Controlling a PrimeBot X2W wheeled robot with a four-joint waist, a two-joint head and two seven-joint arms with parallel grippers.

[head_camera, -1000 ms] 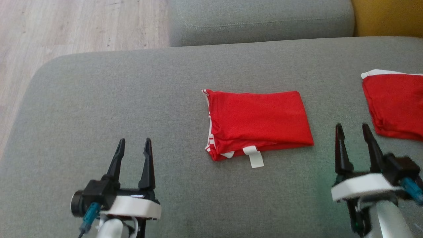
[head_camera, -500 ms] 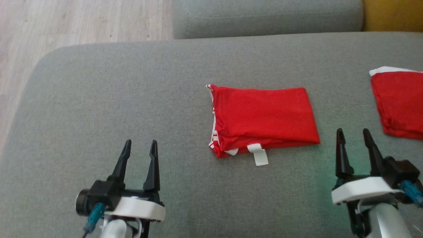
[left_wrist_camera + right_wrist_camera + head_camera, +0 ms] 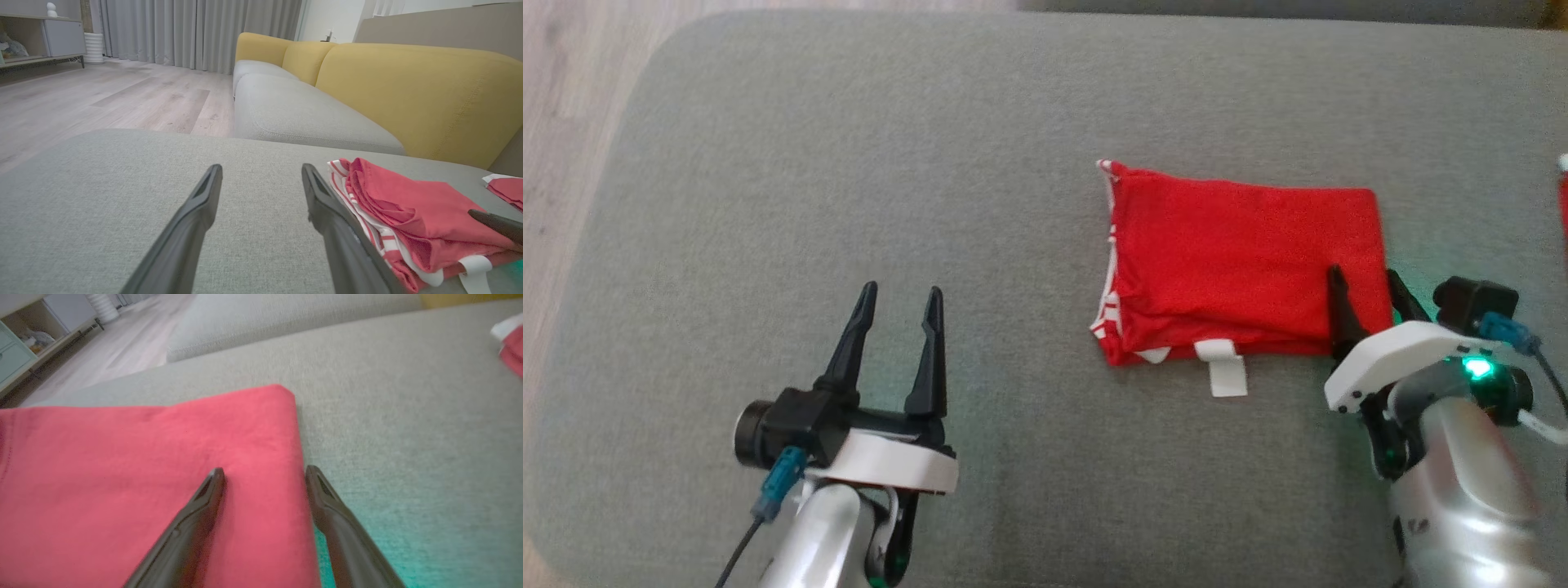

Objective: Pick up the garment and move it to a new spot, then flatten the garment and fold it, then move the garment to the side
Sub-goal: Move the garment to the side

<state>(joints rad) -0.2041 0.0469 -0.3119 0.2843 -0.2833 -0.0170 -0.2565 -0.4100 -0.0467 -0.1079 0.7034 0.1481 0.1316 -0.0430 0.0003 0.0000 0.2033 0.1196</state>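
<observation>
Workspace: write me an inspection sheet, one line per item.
Surface: grey cushion, smooth.
Job's things: red garment, folded, lying flat, white tag sticking out of its near edge.
Clutter: second red garment at the far right.
Tools: left tool open, apart from the garment; right tool open, straddling its right edge.
Cables: teal-plugged cable at the left wrist, another at the right.
Surroundings: wooden floor, yellow sofa, grey curtains.
</observation>
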